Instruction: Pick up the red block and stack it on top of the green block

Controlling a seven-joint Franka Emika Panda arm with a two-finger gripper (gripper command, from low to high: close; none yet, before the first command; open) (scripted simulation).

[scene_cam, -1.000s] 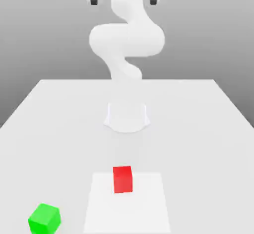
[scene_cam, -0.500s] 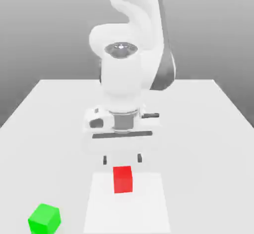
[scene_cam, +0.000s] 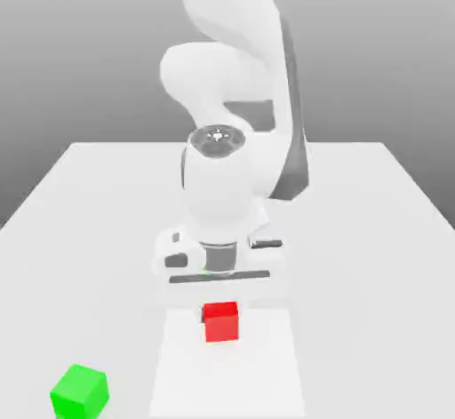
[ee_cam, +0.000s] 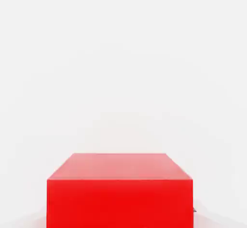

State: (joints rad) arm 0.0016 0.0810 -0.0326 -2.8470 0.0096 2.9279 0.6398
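Hand (scene_cam: 221, 312) closed on red block (scene_cam: 221, 323)

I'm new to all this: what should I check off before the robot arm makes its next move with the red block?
1. Fingers closed on the red block: ok.
2. Red block sitting level, not tipped: ok.
3. Red block raised off the white square: cannot tell.
4. Top of the green block free to take another block: ok.
5. Red block over the green block: not ok; the green one stands apart, toward the exterior view's left. Lifting before moving across would probably be sensible.
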